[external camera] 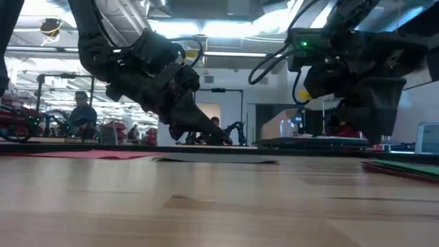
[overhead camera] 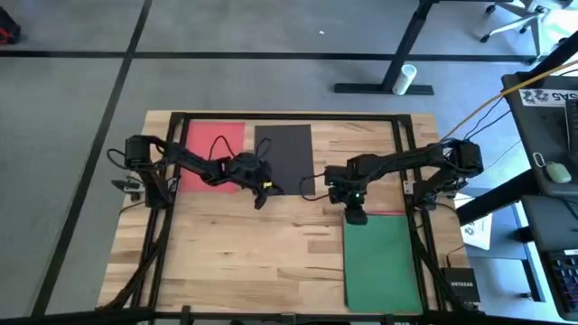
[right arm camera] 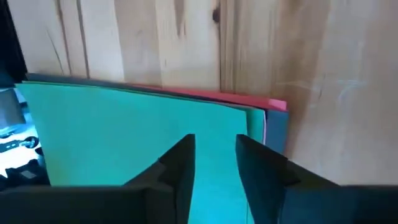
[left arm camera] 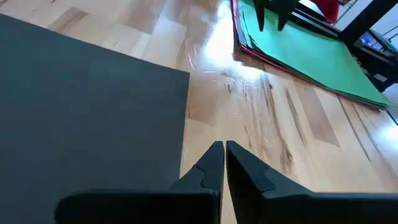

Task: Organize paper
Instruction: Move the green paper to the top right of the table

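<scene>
A red sheet [overhead camera: 213,149] and a black sheet [overhead camera: 285,150] lie flat side by side at the table's far side. A stack topped by a green sheet [overhead camera: 381,264] lies at the near right, with pink-red [right arm camera: 273,104] and blue [right arm camera: 277,134] sheets showing under its far edge. My left gripper [overhead camera: 263,191] is shut and low over bare wood, just off the black sheet's near left corner. My right gripper [right arm camera: 215,146] is open, its fingers over the green sheet's far edge [right arm camera: 143,93].
A black frame rail [overhead camera: 289,116] runs along the table's far edge, with uprights at both sides. Bare wood [overhead camera: 244,262] fills the near left and middle. A small black box [overhead camera: 459,281] sits at the near right corner, beside the stack.
</scene>
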You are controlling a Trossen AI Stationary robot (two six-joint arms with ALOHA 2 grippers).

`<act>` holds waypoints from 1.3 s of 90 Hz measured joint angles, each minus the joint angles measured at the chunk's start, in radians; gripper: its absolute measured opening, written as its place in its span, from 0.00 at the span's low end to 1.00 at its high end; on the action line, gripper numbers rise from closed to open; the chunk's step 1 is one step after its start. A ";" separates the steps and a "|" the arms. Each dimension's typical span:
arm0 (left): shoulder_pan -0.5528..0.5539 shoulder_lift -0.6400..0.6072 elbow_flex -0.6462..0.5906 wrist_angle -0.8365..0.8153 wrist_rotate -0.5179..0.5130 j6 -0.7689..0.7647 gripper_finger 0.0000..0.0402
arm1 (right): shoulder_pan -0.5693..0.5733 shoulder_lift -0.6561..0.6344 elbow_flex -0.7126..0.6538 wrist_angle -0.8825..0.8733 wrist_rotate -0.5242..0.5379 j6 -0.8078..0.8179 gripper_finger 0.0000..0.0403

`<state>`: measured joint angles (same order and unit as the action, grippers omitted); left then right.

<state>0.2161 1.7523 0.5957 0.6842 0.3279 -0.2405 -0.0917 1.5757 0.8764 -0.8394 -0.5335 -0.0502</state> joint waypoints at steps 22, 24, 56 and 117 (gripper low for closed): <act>0.000 0.000 0.000 -0.001 0.000 0.006 0.00 | 0.000 0.000 -0.007 0.030 0.071 -0.001 0.27; 0.000 0.000 0.000 -0.001 0.000 0.007 0.00 | 0.000 0.000 -0.011 0.040 0.070 -0.001 0.27; 0.000 0.000 0.000 -0.012 0.000 0.012 0.00 | 0.000 0.000 -0.072 0.123 0.026 0.019 0.27; 0.000 0.001 0.000 -0.014 0.000 0.016 0.00 | 0.000 0.000 -0.072 0.146 -0.001 -0.008 0.27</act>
<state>0.2161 1.7531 0.5957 0.6704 0.3281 -0.2247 -0.0917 1.5757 0.8040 -0.6937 -0.5346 -0.0578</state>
